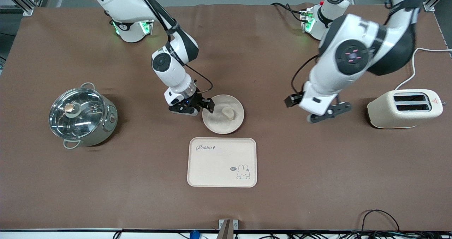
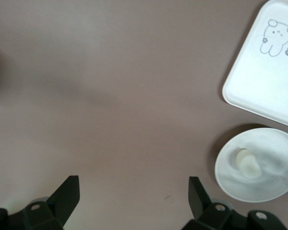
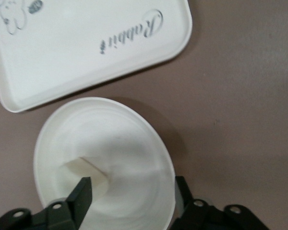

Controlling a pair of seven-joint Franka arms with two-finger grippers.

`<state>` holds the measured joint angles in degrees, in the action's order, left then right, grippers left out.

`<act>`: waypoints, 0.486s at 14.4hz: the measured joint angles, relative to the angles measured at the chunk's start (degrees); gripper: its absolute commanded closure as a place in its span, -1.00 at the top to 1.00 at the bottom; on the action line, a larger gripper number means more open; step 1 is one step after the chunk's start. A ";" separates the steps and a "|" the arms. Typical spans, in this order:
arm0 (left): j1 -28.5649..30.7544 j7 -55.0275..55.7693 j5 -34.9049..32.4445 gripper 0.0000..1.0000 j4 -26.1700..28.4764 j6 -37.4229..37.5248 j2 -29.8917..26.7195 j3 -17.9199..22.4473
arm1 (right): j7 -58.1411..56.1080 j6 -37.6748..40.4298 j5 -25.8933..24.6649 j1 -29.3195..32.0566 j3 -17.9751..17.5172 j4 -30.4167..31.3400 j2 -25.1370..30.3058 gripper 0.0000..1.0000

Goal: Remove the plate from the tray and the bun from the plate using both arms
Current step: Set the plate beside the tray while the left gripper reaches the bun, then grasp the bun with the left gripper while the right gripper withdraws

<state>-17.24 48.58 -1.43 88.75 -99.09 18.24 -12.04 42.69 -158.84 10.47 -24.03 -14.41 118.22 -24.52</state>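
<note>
The round cream plate [image 1: 215, 123] lies on the brown table, just farther from the front camera than the tray. The small pale bun [image 1: 227, 112] lies on it. My right gripper [image 1: 207, 106] is open at the plate's rim on the right arm's side. In the right wrist view, one of the right gripper's [image 3: 133, 184] fingers is over the plate [image 3: 129, 143] beside the bun [image 3: 86, 170] and the other is outside the rim. My left gripper [image 1: 328, 112] is open and empty over bare table between plate and toaster. Its wrist view [image 2: 134, 184] shows plate [image 2: 273, 187] and bun [image 2: 247, 164] off to one side.
The rectangular cream rabbit tray [image 1: 222, 161] lies nearer the front camera than the plate. A steel pot with glass lid [image 1: 82, 114] stands toward the right arm's end. A cream toaster [image 1: 406, 108] stands toward the left arm's end, with its white cord.
</note>
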 measured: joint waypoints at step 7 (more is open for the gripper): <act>-11.96 23.49 -5.72 0.99 0.16 -15.20 11.62 -0.03 | -13.04 24.75 -0.38 13.48 3.78 -4.71 12.67 1.00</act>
<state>-29.20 72.07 -7.15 88.91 -114.29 29.86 -12.08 29.65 -134.09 10.09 -10.55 -10.63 113.51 -11.85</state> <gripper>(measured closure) 0.000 0.000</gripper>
